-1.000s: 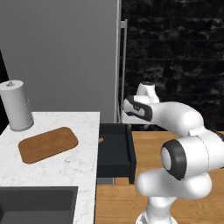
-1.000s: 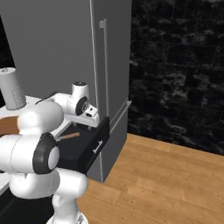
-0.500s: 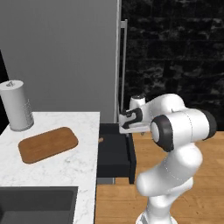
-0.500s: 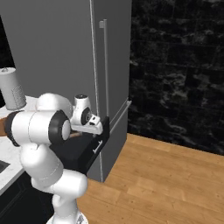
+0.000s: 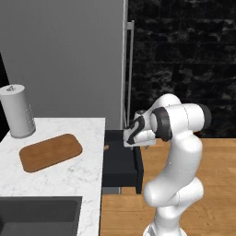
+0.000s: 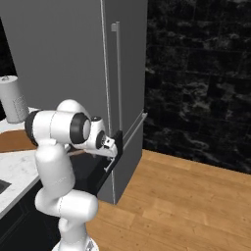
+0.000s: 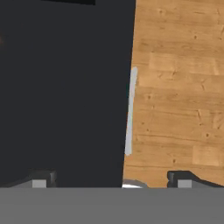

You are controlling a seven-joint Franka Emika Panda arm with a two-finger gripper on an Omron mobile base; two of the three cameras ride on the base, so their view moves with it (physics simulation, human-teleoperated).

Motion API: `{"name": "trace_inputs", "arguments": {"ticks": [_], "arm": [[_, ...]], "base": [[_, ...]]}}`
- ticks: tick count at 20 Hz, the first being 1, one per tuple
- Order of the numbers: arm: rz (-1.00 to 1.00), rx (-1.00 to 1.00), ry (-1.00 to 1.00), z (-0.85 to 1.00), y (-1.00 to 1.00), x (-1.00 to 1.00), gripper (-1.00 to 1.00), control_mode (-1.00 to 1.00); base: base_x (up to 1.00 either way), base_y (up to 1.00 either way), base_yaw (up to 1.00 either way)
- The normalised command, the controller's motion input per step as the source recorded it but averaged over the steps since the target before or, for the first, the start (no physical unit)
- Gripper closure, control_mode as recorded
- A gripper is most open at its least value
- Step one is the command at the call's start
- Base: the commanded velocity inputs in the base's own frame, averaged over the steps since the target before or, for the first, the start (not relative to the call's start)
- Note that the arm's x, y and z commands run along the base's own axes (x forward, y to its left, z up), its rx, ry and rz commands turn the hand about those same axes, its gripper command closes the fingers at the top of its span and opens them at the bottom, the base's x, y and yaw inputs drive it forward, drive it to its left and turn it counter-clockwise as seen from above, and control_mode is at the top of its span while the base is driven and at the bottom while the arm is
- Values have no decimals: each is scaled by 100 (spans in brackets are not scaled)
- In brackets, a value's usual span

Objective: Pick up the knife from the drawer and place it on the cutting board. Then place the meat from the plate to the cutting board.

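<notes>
1. A paper towel roll (image 5: 17, 110) stands at the worktop's (image 5: 69, 173) far left, near the board (image 5: 50, 151).
2. The board lies flat on the worktop, bare.
3. The drawer (image 5: 120, 161) stands pulled out just right of the worktop edge; a brown tip, perhaps the knife (image 5: 106, 147) handle, shows at its left wall.
4. The hand (image 7: 111, 178) hangs open over the drawer's front edge, fingers (image 7: 39, 178) spread wide, holding nothing.
5. Wood floor (image 5: 216, 184) lies right.

White glossy arm (image 5: 177, 152) w/ dark grey joints, rounded segments, small dark pincer (image 5: 130, 138) tips.
</notes>
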Motion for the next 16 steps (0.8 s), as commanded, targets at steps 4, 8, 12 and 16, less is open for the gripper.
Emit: {"name": "trace_inputs", "arguments": {"ticks": [4, 8, 12, 16], "arm": [[0, -4, 0, -49, 0, 29, -100, -100], [0, 0, 2, -13, 0, 7, -100, -100], [0, 0, 0, 0, -20, 0, -100, -100], [-2, -3, 0, 4, -96, -9, -100, -100]], "base": [[0, 0, 0], [0, 0, 0], [0, 0, 0], [0, 0, 0]]}}
